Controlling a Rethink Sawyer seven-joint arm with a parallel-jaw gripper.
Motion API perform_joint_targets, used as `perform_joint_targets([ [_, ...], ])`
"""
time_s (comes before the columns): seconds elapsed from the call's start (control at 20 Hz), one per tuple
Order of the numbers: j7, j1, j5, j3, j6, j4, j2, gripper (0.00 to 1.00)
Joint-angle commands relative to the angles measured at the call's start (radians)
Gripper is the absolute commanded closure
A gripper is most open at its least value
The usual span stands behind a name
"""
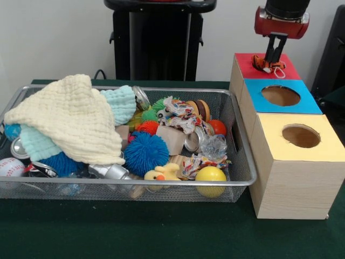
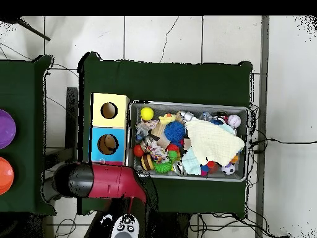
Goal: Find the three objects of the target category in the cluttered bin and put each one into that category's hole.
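Hand (image 1: 274, 58) at 1 o'clock in the front view, fingers closed on the tiger (image 1: 268, 65), which sits low over the hole in the red-topped box (image 1: 291, 69). Hole itself hidden beneath it. Duck (image 1: 163, 173) lies at the bin's (image 1: 161, 184) 6 o'clock rim, beside a yellow ball (image 1: 211, 180). Cream cloth (image 1: 70, 118) covers the bin's 9 o'clock half.

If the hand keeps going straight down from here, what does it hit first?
The red box top around the hole, directly under the tiger in the hand. The tiger hides the hole, so what lies beneath can't be told.
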Motion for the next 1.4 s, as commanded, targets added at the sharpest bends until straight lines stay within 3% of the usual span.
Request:
perform_joint_targets([
  [0.05,0.214,-0.005,0.044,0.061,0.122,0.03,-0.003,1.0],
  [0.45,0.225,0.019,0.027,0.039,0.185,-0.01,-0.019,1.0],
  [1.1,0.194,0.013,0.002,0.032,0.164,-0.028,-0.001,1.0],
  [1.4,0.103,0.021,-0.086,0.019,0.099,-0.018,0.01,1.0],
])
